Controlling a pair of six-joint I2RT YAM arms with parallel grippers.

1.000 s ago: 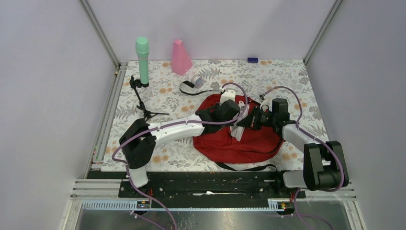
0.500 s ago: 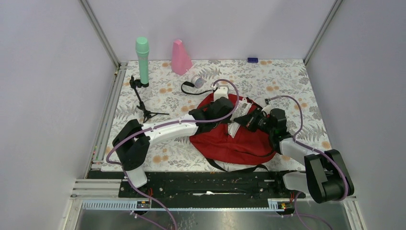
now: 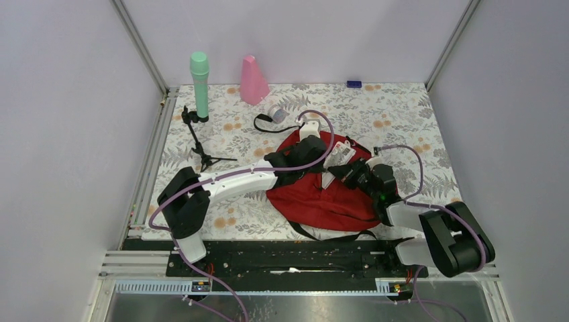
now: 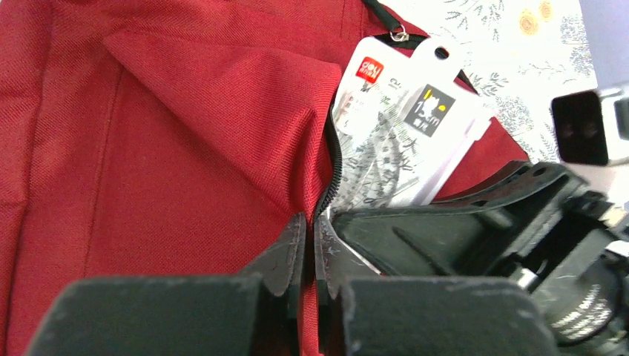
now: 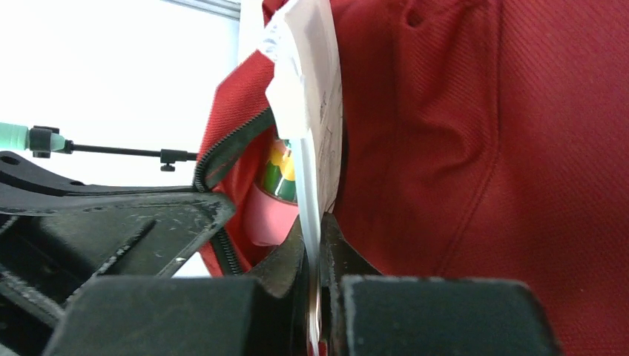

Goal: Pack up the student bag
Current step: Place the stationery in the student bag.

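Observation:
The red student bag (image 3: 329,194) lies flat in the middle of the floral table. My left gripper (image 3: 321,176) is shut on the red fabric edge beside the bag's zipper (image 4: 330,174), holding the opening apart. My right gripper (image 3: 343,170) is shut on a flat white packet of rulers (image 4: 404,141), which stands edge-on in the right wrist view (image 5: 308,111), its far end at the bag's opening. Inside the opening a pink and green item (image 5: 276,196) shows. The two grippers are close together over the bag.
A green microphone (image 3: 199,84) on a small black tripod (image 3: 201,151) stands at the back left. A pink cone-shaped thing (image 3: 253,80) and a small grey roll with a black strap (image 3: 275,114) lie behind the bag. A small blue thing (image 3: 353,84) sits at the back edge.
The bag and both grippers shifted slightly left over the last second. The right gripper turned, carrying the ruler packet toward the opening. The left arm has held still for the last half second.

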